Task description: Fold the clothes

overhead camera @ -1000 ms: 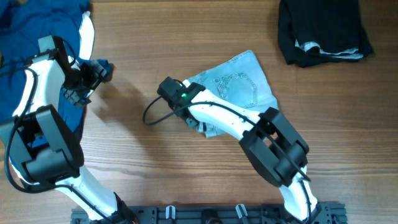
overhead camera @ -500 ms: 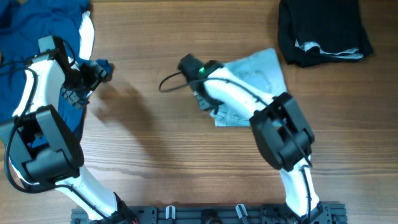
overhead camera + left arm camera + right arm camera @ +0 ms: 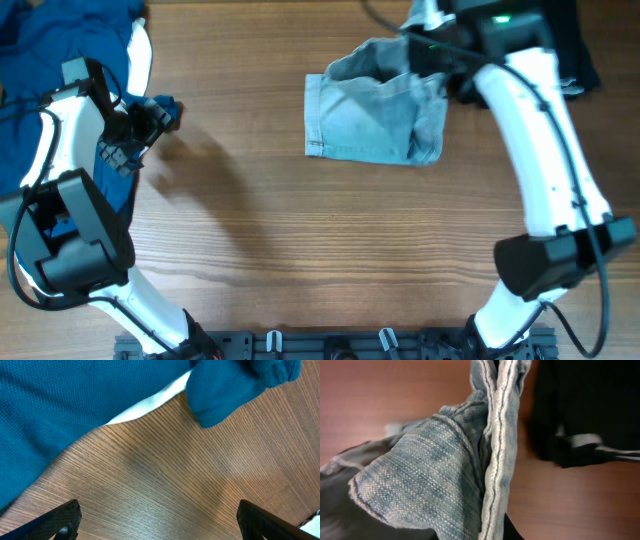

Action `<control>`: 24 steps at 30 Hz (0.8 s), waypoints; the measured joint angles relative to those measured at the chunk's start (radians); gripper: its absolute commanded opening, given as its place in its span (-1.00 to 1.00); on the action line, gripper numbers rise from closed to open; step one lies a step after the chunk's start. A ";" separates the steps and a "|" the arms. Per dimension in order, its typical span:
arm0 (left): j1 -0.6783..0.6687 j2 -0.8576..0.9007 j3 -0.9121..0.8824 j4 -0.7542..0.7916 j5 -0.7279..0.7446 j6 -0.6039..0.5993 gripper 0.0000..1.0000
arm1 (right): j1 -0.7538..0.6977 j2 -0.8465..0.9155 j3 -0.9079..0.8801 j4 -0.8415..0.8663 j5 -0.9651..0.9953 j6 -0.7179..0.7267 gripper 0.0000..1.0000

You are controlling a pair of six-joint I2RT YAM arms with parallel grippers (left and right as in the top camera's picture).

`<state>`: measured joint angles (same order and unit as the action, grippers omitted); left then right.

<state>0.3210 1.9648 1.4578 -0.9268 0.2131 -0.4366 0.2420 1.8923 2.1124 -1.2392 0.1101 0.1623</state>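
The clothes, pale blue denim shorts (image 3: 365, 115), lie partly spread at the table's far middle, their right edge raised. My right gripper (image 3: 437, 62) is shut on that raised edge. In the right wrist view the denim (image 3: 430, 470) hangs bunched over the jaws, a stitched seam running up the middle, and it hides most of my right gripper (image 3: 490, 530). My left gripper (image 3: 160, 110) hovers open at the far left, and in its wrist view the left gripper (image 3: 160, 525) has only bare wood between its fingertips (image 3: 60, 520).
A blue knit garment (image 3: 60, 30) is heaped at the far left corner, and in the left wrist view this blue garment (image 3: 75, 400) lies just beyond the fingers. A black garment (image 3: 575, 50) lies at the far right, and this black garment (image 3: 585, 410) sits close behind the denim.
My right gripper has shut on the shorts and carried their edge up and to the far right, pulling the denim up into loose folds. The left arm has stayed still.
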 measured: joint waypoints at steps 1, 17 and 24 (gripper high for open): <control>0.000 0.000 0.000 0.000 0.000 0.000 1.00 | -0.025 -0.002 0.000 0.007 -0.014 -0.016 -0.92; 0.000 0.000 0.000 -0.008 0.000 0.000 1.00 | 0.044 0.223 -0.002 0.004 -0.094 -0.124 -0.91; 0.000 0.000 0.000 -0.008 0.000 0.000 1.00 | 0.136 0.356 -0.002 -0.033 -0.109 -0.128 -0.89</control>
<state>0.3210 1.9648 1.4578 -0.9348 0.2131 -0.4366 0.3782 2.2482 2.1101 -1.2720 0.0010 0.0345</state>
